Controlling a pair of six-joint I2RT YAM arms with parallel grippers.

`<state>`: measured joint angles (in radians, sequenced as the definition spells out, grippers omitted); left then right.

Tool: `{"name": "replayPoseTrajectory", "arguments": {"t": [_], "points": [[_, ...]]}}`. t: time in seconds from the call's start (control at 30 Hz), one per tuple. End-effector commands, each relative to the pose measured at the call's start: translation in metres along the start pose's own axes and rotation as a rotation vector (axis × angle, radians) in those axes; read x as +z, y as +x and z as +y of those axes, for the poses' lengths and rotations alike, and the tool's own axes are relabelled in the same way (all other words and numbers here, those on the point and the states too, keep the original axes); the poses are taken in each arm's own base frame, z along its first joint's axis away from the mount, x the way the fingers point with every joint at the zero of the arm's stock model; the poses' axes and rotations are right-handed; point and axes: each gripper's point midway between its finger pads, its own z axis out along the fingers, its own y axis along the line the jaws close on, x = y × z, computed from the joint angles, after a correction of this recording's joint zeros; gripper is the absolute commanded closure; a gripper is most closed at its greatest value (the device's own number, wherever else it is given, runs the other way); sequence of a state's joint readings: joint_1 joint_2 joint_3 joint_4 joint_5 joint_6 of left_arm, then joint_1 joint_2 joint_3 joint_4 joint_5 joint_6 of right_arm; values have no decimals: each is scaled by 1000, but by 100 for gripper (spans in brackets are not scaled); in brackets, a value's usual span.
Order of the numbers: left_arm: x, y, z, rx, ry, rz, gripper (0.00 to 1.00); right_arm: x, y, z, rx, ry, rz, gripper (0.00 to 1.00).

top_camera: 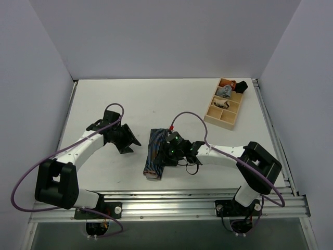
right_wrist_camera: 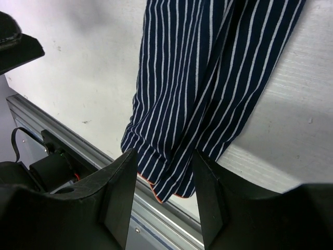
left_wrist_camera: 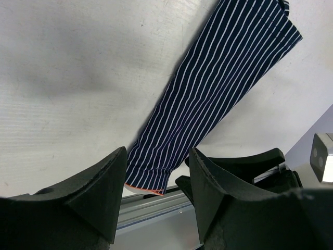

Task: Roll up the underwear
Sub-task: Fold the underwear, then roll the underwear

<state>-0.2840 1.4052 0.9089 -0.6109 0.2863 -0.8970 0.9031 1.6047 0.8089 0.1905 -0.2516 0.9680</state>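
The underwear [top_camera: 152, 165], dark navy with light pinstripes, lies folded into a long narrow strip on the white table, its end with the orange edge toward the near rail. My right gripper [top_camera: 165, 152] hangs over the strip's right side. In the right wrist view its fingers [right_wrist_camera: 117, 192] stand apart above the underwear [right_wrist_camera: 203, 78], so the right gripper [right_wrist_camera: 164, 192] is open and pinches nothing. My left gripper [top_camera: 130, 141] is above bare table left of the strip. The left gripper [left_wrist_camera: 156, 195] is open and empty, with the underwear [left_wrist_camera: 218, 78] running diagonally beyond it.
A wooden compartment tray [top_camera: 222, 121] stands at the back right, holding small rolled garments [top_camera: 225, 91]. An aluminium rail [top_camera: 197, 200] runs along the near edge, close to the strip's end. White walls close in the left, right and back sides.
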Motion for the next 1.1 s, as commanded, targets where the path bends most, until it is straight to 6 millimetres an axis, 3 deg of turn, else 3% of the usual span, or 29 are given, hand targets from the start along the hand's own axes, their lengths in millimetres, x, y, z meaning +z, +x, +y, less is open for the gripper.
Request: {"name": "replayPoseTrajectory", "arguments": {"t": [0.0,0.33,0.5,0.6,0.73,0.8,0.9,1.07], "points": [[1,-4,-7,16,38,-5,41,4,1,-8,10,41,-5,58],[-1,-3,-4,10,30,-10,41,13,2,-4,11,15,4,61],[1,0,2,10,17,-6,41,8,2,-1,-2,-1,-1,91],[4,0,4,3,15,-2,41,1,0,-1,-2,-24,-17,100],[6,2,2,2,29,8,41,-7,6,-9,4,-53,-25,100],[7,2,0,9,46,10,41,-10,5,-4,12,-107,-45,100],[3,9,-9,29,104,21,41,-10,8,-8,38,-156,-52,100],[1,31,-4,50,120,52,42,-6,11,-10,40,-197,-51,100]]}}
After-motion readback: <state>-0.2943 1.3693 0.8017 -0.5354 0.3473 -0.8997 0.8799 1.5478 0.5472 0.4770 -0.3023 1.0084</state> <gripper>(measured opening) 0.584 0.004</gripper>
